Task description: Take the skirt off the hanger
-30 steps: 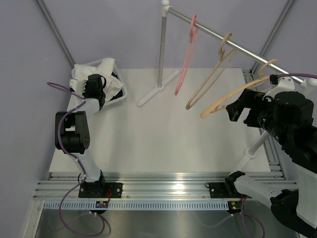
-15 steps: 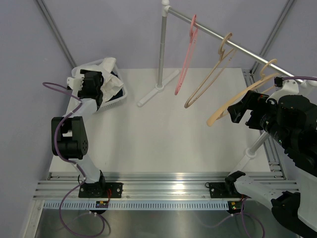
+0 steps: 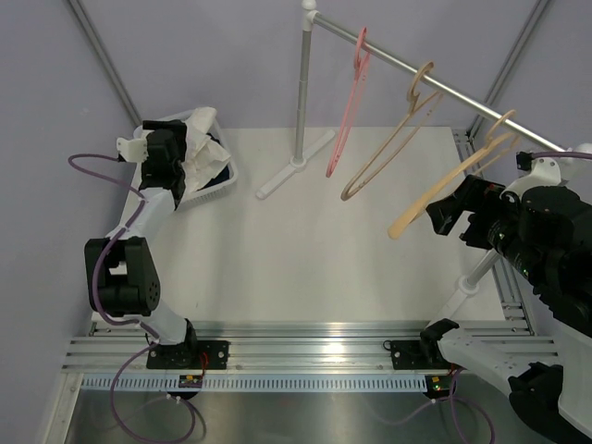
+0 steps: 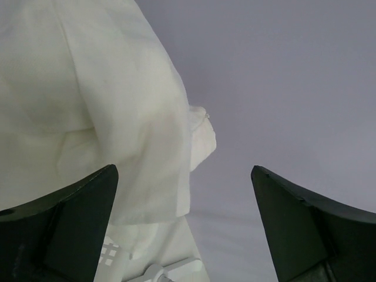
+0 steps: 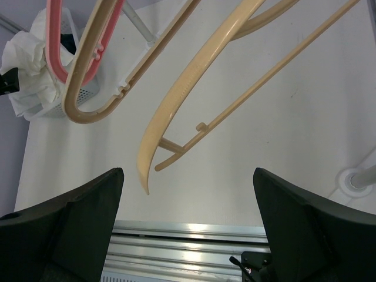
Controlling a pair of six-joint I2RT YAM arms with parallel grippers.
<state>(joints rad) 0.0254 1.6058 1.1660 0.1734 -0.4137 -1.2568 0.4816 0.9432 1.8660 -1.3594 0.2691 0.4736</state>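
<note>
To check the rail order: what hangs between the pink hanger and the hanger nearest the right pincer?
A bare beige hanger hangs between the pink hanger and the yellowish hanger beside the right pincer, as the top external view shows.

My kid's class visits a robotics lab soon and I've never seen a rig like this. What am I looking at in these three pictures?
Two black robot arms are bolted at the near edge of a white table. The wide picture looks down from above and behind them, showing the left arm and the right arm. The other two come from small cameras on the wrists. The dark shapes in their bottom corners are the left fingers and the right fingers. Both pairs are spread open and hold nothing. A rail carries a pink hanger, a middle tan hanger and a right tan hanger, all bare. At the far left a basket holds white cloth, likely the skirt.
</note>
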